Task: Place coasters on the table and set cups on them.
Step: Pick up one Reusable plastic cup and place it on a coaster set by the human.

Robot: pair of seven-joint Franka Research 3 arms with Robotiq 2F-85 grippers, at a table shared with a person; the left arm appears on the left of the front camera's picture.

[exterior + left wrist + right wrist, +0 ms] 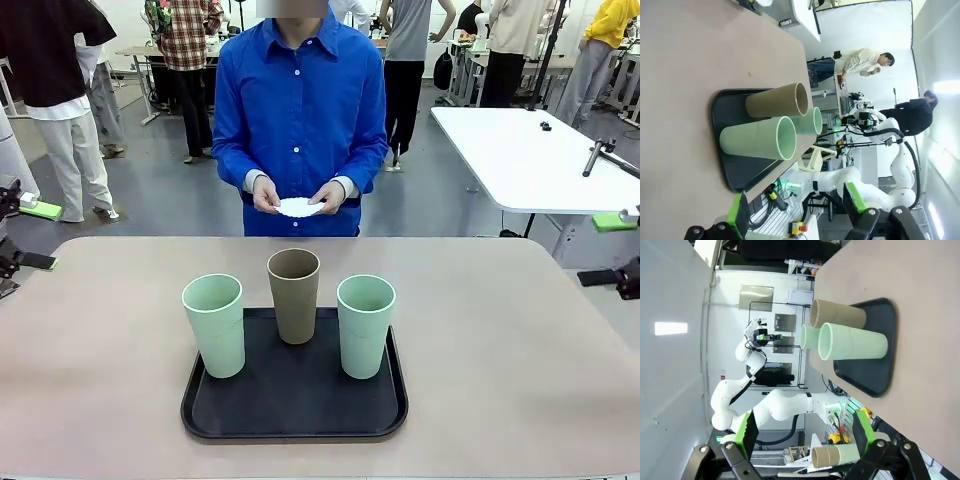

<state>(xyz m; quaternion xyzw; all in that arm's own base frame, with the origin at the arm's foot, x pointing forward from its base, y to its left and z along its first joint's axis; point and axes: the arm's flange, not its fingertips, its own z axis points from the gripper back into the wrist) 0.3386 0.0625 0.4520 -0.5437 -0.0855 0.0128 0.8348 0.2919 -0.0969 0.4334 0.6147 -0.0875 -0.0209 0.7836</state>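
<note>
Left claw [796,212] gapes wide, empty, raised at the left side of the tabletop [500,330]; right claw [805,435] does likewise at the right side, nothing held

Coasters [298,207]: white, lacy, in the person's hands [266,195] above the far edge; count unclear; none laid down yet

Cups: mint [214,325], brown [294,295], mint [365,325], upright on a black tray [295,415] near the middle, close but apart

Step, as I read it: the very start, coasters first. Next move calls for coasters flat on bare tabletop beyond or beside the tray; then a claw closes round one cup, lifts it clear of its neighbours and centres it on a coaster

Surface: beige, matte, bare around the tray

Room: busy lab, people standing behind, white table [520,160] far right, grey floor
</note>
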